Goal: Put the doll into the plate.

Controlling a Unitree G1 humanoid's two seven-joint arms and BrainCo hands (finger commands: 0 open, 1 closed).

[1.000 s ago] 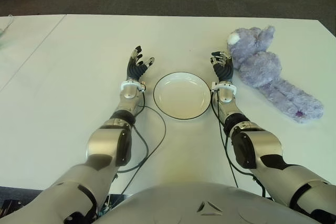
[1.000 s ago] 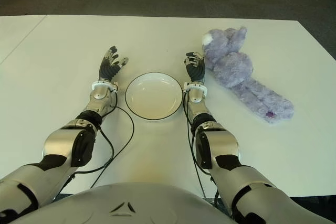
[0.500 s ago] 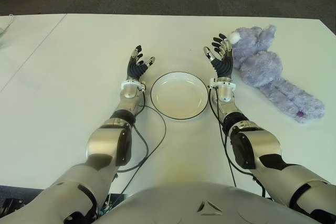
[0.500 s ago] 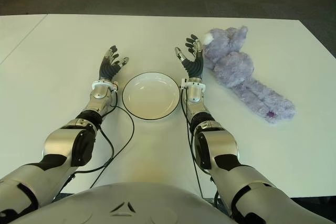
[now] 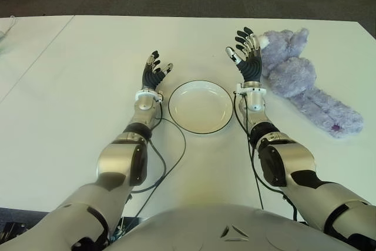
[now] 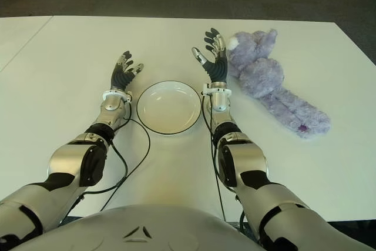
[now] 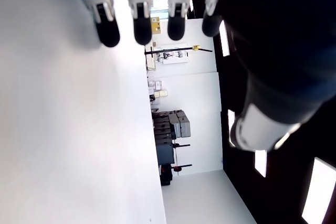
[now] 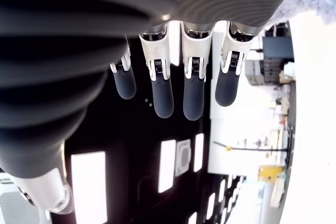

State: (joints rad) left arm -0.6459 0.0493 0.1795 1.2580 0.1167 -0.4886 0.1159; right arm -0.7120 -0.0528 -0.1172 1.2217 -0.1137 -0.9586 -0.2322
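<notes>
On the white bench [image 5: 70, 86], in the left eye view, a white plate [image 5: 200, 106] sits between the two hands. The left hand [image 5: 154, 74] shows just left of the plate, its fingers spread and holding nothing. The right hand [image 5: 248, 57] is up beside the plate's right side, palm open, close to the doll's head. The purple doll [image 5: 299, 77] lies on the bench to the right of the plate, not in it.

In the left wrist view, the fingers [image 7: 142, 19] are straight above the bench.

In the right wrist view, the fingers [image 8: 193, 90] are straight too, with doll fur at one corner.
</notes>
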